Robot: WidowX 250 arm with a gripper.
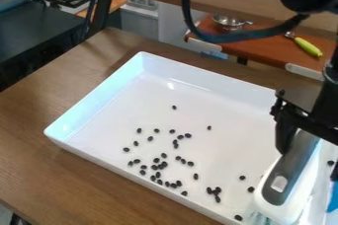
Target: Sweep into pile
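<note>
One wooden table (pixel 86 179), one white tray (pixel 92 100) on top. One gripper (pixel 308 164), clamped on one grey-and-white brush (pixel 288 169), bristles low at tray's right in view. Roughly 40 black beans (pixel 174 107) scattered inside; exact count unclear.

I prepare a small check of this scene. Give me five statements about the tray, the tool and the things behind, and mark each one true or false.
1. The gripper holds a brush with a grey and white handle. True.
2. The small black pieces are all in one tight pile. False: they lie scattered, some in small clusters and some alone.
3. The white tray stands on a brown wooden table. True.
4. The metal bowl is inside the tray. False: it is on the orange-brown surface behind.
5. A tool with a yellow-green handle lies behind the tray. True.
</note>
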